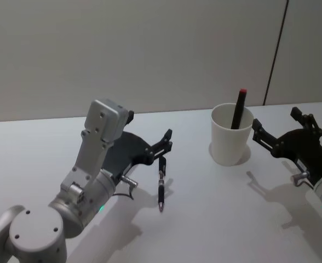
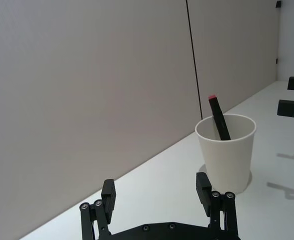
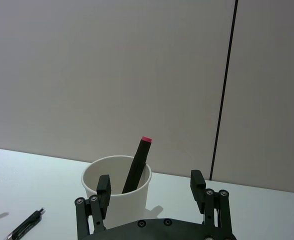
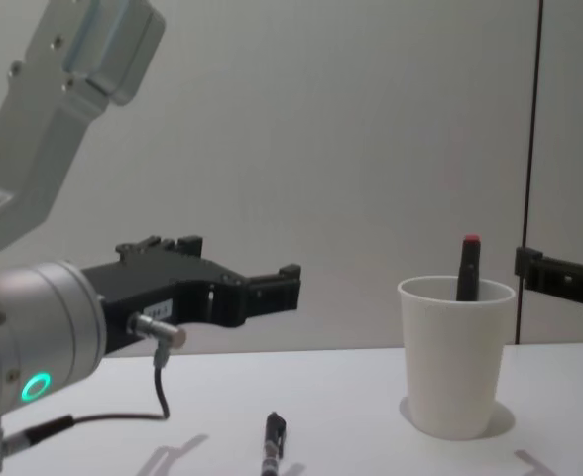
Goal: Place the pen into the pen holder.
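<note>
A black pen (image 1: 161, 189) with a silver tip lies flat on the white table, also in the chest view (image 4: 272, 443) and the right wrist view (image 3: 24, 226). My left gripper (image 1: 165, 143) (image 2: 156, 192) (image 4: 287, 288) hovers open above the pen's far end, holding nothing. The white pen holder (image 1: 231, 137) (image 2: 226, 157) (image 3: 132, 205) (image 4: 457, 367) stands upright to the right. Another black pen with a red cap (image 1: 239, 109) (image 2: 218, 117) (image 3: 138, 162) (image 4: 467, 263) leans inside it. My right gripper (image 1: 279, 125) (image 3: 150, 184) sits open just right of the holder, holding nothing.
The white table (image 1: 216, 219) ends at a grey wall (image 1: 150, 49) close behind the holder. A dark vertical seam (image 1: 276, 49) runs down the wall at the right. The left arm's cable (image 4: 158, 382) hangs below its wrist.
</note>
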